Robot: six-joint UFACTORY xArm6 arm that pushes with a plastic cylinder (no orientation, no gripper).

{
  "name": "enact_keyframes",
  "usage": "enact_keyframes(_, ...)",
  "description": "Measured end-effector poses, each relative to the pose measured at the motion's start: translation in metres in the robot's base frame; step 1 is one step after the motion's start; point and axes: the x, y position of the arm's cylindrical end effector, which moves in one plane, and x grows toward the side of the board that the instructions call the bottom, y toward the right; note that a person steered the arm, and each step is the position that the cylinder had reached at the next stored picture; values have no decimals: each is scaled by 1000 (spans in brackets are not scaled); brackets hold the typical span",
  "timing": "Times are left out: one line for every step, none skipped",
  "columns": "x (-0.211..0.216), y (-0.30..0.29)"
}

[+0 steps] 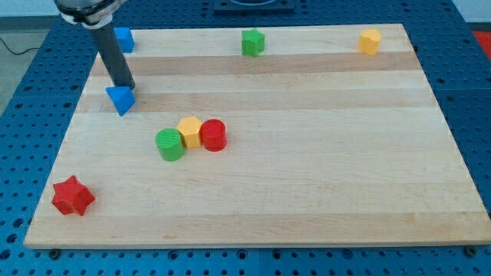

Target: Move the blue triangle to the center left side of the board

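Observation:
The blue triangle (120, 100) lies on the wooden board (307, 192) near its left edge, in the upper half of the view. My tip (126, 87) rests right at the triangle's upper edge, touching or nearly touching it. The dark rod rises from there toward the view's top left.
A blue block (124, 38) sits at the top left corner, partly behind the rod. A green block (252, 42) is at top centre, a yellow block (370, 41) at top right. A green cylinder (169, 145), yellow block (189, 132) and red cylinder (213, 136) cluster left of centre. A red star (73, 196) lies at bottom left.

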Motion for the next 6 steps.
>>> enact_keyframes(-17, 26)
enact_keyframes(-1, 74)
enact_keyframes(24, 85)
enact_keyframes(24, 81)
enact_keyframes(9, 98)
enact_keyframes(22, 148)
